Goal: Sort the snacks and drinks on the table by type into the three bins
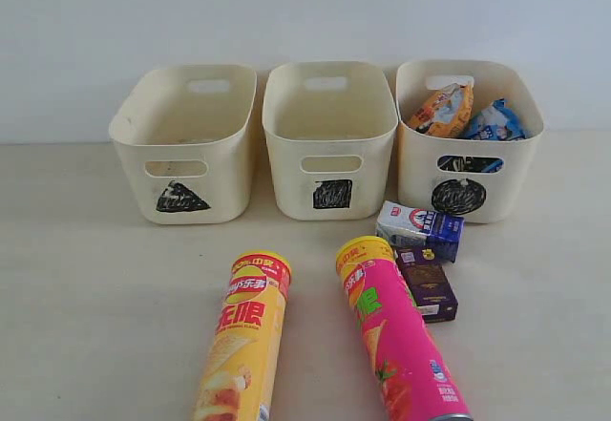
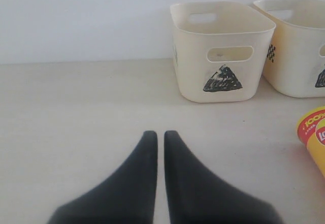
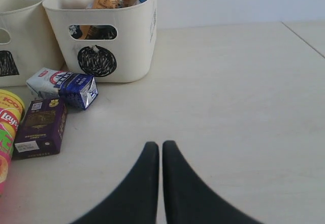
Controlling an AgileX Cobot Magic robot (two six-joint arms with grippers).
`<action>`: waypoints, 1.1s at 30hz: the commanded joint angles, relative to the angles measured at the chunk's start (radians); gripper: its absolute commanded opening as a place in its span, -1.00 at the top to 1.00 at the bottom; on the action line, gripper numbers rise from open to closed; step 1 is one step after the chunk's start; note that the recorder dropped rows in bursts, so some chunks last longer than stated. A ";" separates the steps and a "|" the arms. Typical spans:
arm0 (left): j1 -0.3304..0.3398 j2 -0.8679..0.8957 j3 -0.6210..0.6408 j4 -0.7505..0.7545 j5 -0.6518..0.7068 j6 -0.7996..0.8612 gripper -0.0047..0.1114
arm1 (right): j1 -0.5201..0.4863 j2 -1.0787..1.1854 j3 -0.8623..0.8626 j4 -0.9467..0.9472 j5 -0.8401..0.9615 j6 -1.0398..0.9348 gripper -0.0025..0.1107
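- Orange packet (image 1: 441,108) and blue packet (image 1: 495,121) are in the circle bin (image 1: 415,175).
- Yellow tube (image 1: 243,345), pink tube (image 1: 396,340), white carton (image 1: 420,228) and purple carton (image 1: 427,284) wait on the table (image 1: 76,278).
- Left gripper (image 2: 158,137) and right gripper (image 3: 160,148) are closed, empty.

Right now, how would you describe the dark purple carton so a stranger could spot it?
Find the three cream bins at the back of the table and take the circle-marked bin, rightmost in the exterior view. Two small cartons lie before it; the dark purple carton is the one farther from the bin, beside the pink chip tube, unlike the pale white-blue carton.
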 commanded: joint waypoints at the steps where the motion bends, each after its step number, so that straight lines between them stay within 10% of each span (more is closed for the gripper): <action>1: 0.003 -0.003 0.004 -0.033 -0.135 -0.013 0.85 | 0.001 -0.007 0.004 -0.001 -0.003 -0.003 0.96; 16: 0.002 -0.003 -0.022 -0.089 -0.559 -0.328 0.85 | 0.001 -0.007 0.004 -0.001 -0.029 -0.003 0.96; 33: 0.002 0.774 -0.637 0.002 0.058 -0.046 0.85 | 0.001 -0.007 0.004 -0.001 -0.029 -0.003 0.96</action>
